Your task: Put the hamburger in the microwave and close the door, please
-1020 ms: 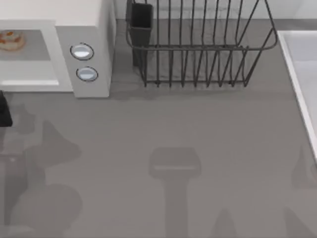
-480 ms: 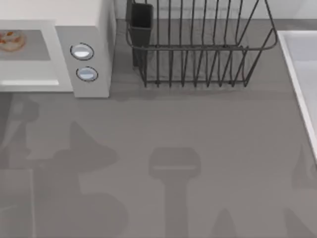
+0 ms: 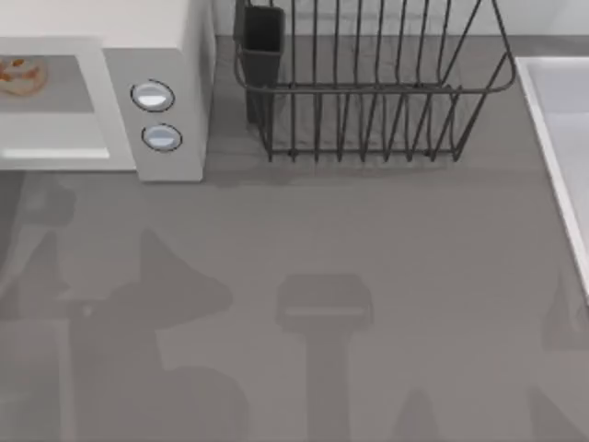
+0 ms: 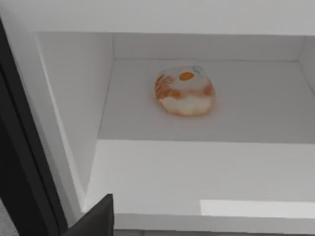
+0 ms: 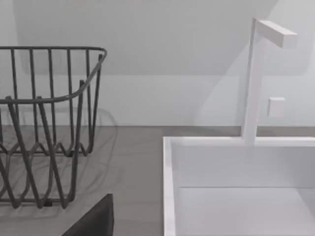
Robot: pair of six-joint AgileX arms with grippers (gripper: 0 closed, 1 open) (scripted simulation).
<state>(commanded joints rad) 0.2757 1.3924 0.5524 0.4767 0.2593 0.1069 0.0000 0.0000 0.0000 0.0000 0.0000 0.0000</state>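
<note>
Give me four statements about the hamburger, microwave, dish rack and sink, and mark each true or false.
1. The hamburger lies inside the microwave. True.
2. The microwave is shut. False: its cavity is open, with the hamburger in plain sight.
3. The dish rack stands at the microwave's right in the top view. True.
4. The hamburger sits in the sink. False: it is on the microwave floor.
</note>
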